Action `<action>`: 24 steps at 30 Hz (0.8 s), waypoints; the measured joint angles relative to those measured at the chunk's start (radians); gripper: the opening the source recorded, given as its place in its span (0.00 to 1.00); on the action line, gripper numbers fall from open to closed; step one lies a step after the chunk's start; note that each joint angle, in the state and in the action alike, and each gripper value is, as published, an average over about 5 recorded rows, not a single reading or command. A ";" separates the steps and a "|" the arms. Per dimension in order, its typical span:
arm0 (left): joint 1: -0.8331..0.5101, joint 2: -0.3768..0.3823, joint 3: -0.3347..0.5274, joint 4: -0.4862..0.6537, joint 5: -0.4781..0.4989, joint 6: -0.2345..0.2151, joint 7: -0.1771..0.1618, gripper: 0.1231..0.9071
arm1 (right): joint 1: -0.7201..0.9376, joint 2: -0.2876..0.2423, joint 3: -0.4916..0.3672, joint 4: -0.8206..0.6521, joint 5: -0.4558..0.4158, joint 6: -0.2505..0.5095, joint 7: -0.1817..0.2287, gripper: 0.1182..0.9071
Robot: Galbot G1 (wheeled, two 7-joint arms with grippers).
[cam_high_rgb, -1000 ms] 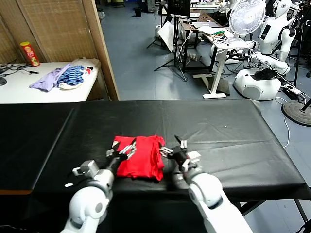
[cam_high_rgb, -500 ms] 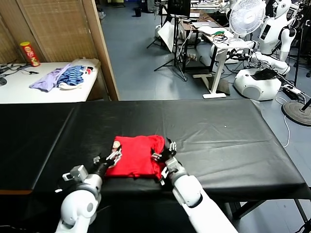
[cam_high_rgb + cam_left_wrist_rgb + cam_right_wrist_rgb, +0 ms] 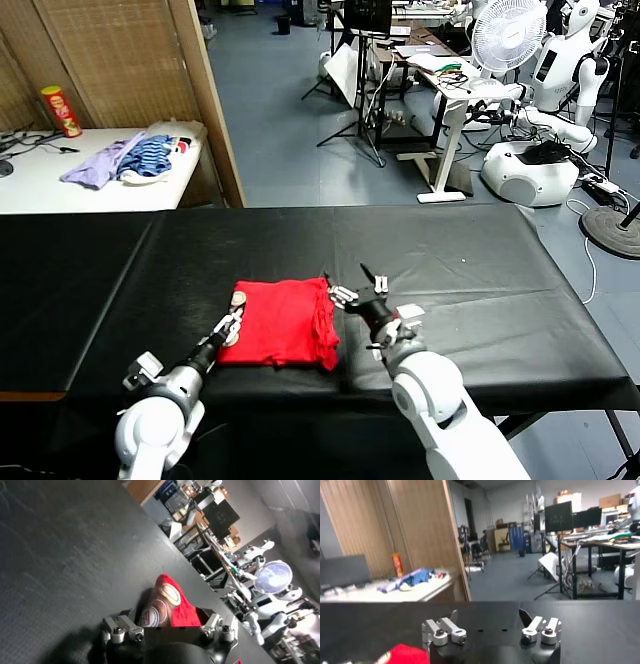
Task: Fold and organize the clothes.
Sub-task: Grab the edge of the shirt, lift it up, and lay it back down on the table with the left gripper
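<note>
red T-shirt (image 3: 281,336) | lying folded on the black bench (image 3: 480,270) | we are keeping our left end effector (image 3: 229,328) at its left edge, jaws apart, gripping nothing | right end effector (image 3: 362,290) hovering wide beside its right edge

It was a robotics lab: white humanoid robots (image 3: 560,50), monitors on desks (image 3: 440,65), tripods and a fan (image 3: 505,35) stood around.

The folded T-shirt (image 3: 281,336) lies on the near middle of the table (image 3: 480,270). The left gripper (image 3: 228,329) sits at its left edge, the right gripper (image 3: 358,290) just beside its far right corner. Far left, a side table (image 3: 40,180) holds a heap of garments (image 3: 125,160) and a canister (image 3: 61,110).
</note>
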 joint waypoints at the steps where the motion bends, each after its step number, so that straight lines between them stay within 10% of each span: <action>1: 0.000 0.000 -0.001 0.001 -0.006 0.002 -0.001 0.72 | -0.004 0.001 0.003 0.005 0.001 0.001 0.000 0.86; 11: -0.003 -0.002 0.004 -0.001 0.084 -0.005 0.000 0.04 | -0.049 0.014 0.037 0.052 -0.026 -0.050 0.048 0.86; 24: 0.007 0.095 0.028 -0.075 0.768 -0.094 0.070 0.03 | -0.151 0.003 0.117 0.099 -0.171 -0.172 0.086 0.86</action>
